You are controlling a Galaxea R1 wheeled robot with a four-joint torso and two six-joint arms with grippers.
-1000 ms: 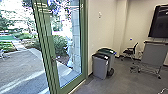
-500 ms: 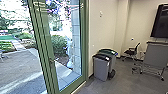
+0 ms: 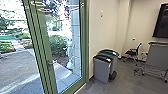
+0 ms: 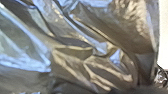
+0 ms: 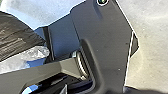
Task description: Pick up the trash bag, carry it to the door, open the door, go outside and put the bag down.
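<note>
1. The trash bag [image 4: 100,62] is right up close to my left wrist camera, its dark, shiny plastic creased into loose folds with bluish light along some of them.
2. I cannot tell whether my left gripper is wide, narrow or closed on that plastic.
3. By my right wrist, dark wrinkled plastic [image 5: 17,35] lies near some pale, crinkly clear plastic [image 5: 27,58]; I cannot tell whether my right gripper is wide or narrow, or whether it holds anything.
4. In my head view, the green-framed glass door [image 3: 45,50] stands at the near left, with its handle [image 3: 50,63] on the upright frame. I cannot tell whether it is ajar.
5. Through the glass I see paved ground [image 3: 17,67], leafy bushes [image 3: 57,45] farther off, and a pale block wall [image 3: 76,37] toward the right side of the pane.
6. Just right of the doorway, indoors, a grey bin with a black lid [image 3: 102,70] stands in front of a green-lidded bin [image 3: 114,55], both upright on the grey floor [image 3: 122,83] by the wall [image 3: 105,32].
7. Farther right are a dark office chair [image 3: 132,52] on the far side, a grey-panelled wheeled stand [image 3: 158,55], and a dark screen [image 3: 161,22] above it.
</note>
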